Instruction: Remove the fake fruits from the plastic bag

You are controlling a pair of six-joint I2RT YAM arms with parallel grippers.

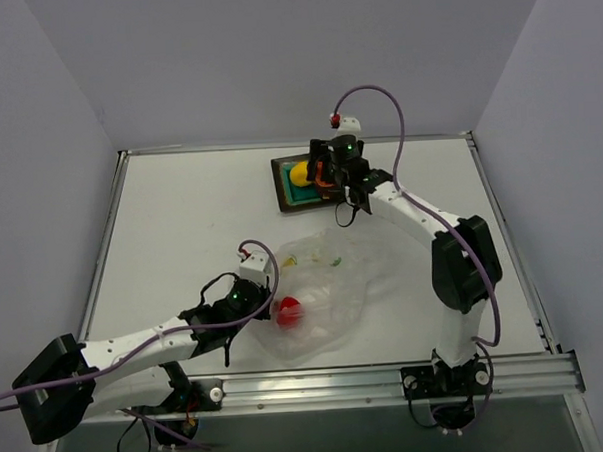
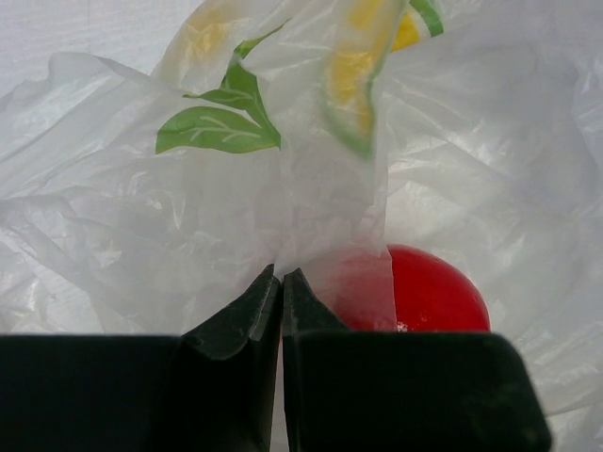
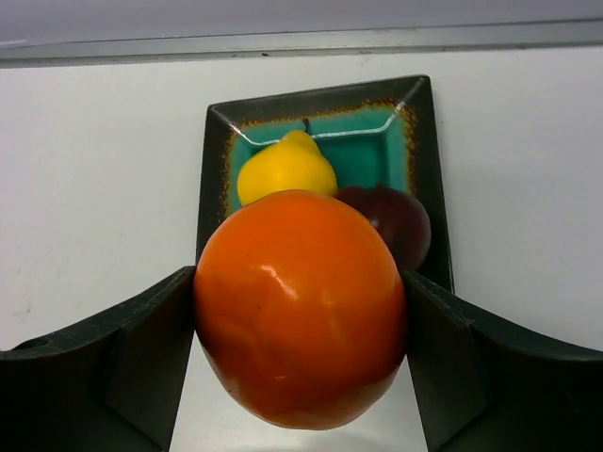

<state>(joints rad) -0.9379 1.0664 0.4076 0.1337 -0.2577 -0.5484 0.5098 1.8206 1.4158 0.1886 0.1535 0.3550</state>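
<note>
Two fruits, yellow fruit (image 3: 285,169) and maroon fruit (image 3: 396,221), lie in the teal tray (image 3: 424,141), far on the bench (image 1: 181,221). Above it the right end effector (image 1: 324,177) clamps the orange fruit (image 3: 300,306); the left end effector (image 2: 282,282), reaching in low, pinches the plastic bag (image 2: 141,217), red fruit (image 2: 433,287) inside.

A square teal tray (image 1: 280,187) (image 3: 214,169) with a dark brown, speckled rim sits upper centre of the overhead view on a white surface (image 1: 182,231). Plain pale walls (image 1: 274,57) enclose the surface. A metal rail (image 1: 338,385) runs along the bottom edge.
</note>
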